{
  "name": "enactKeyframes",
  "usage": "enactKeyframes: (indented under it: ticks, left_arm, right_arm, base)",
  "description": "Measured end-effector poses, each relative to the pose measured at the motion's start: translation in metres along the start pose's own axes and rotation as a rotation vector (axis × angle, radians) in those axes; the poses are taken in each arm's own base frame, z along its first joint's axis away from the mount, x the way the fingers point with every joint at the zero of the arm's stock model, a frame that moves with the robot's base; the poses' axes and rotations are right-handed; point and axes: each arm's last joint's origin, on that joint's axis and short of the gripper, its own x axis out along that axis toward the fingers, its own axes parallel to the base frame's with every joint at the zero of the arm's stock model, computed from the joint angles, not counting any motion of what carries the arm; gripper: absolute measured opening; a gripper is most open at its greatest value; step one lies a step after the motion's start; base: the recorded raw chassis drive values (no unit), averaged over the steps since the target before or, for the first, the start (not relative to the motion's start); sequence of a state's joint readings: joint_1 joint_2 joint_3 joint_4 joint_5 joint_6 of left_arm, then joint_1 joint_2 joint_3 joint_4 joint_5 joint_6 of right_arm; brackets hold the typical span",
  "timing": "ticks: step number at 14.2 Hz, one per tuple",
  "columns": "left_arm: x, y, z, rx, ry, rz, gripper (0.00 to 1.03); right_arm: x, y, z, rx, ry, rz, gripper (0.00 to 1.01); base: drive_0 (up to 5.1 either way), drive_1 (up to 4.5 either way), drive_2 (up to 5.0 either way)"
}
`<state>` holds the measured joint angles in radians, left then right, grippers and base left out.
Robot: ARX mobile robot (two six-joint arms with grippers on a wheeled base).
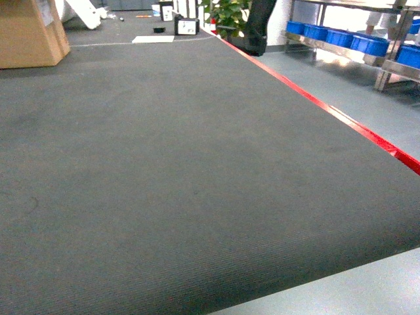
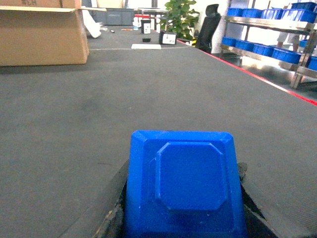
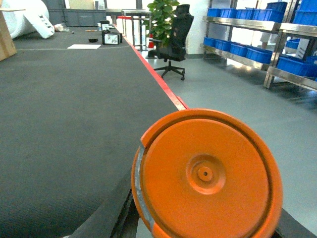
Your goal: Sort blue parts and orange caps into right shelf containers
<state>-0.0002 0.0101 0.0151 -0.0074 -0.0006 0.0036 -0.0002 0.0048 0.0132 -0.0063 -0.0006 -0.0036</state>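
In the left wrist view a blue part (image 2: 185, 188), a square block with a raised octagonal face, fills the lower middle. My left gripper (image 2: 182, 201) is shut on it, and dark fingers (image 2: 115, 213) show at both sides. In the right wrist view a round orange cap (image 3: 205, 173) faces the camera, with my right gripper (image 3: 203, 220) shut on it. The right shelf containers (image 1: 367, 43), bright-blue crates, stand in rows on metal racks far right (image 2: 282, 53) (image 3: 257, 53). Neither gripper appears in the head view.
A dark grey conveyor belt ends at a red side rail (image 1: 341, 118), with smooth grey floor beyond it. A cardboard box (image 1: 29, 33) stands at the far left. A black office chair (image 3: 173, 34), a green plant (image 2: 181, 17) and a white sheet (image 1: 153, 39) lie far ahead.
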Motion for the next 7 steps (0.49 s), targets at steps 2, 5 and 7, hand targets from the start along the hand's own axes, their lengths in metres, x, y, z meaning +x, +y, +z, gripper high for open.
enactKeyframes:
  ticks: [2, 5, 7]
  left_arm:
    - [0.0, 0.0, 0.0, 0.0, 0.0, 0.0, 0.43]
    - [0.0, 0.0, 0.0, 0.0, 0.0, 0.0, 0.43]
    - [0.0, 0.0, 0.0, 0.0, 0.0, 0.0, 0.43]
  right_arm:
    - [0.0, 0.0, 0.0, 0.0, 0.0, 0.0, 0.44]
    - [0.0, 0.0, 0.0, 0.0, 0.0, 0.0, 0.44]
    - [0.0, 0.0, 0.0, 0.0, 0.0, 0.0, 0.44]
  base:
    - [-1.6, -1.58, -1.6]
    - [-1.6, -1.58, -1.6]
    - [-1.6, -1.58, -1.6]
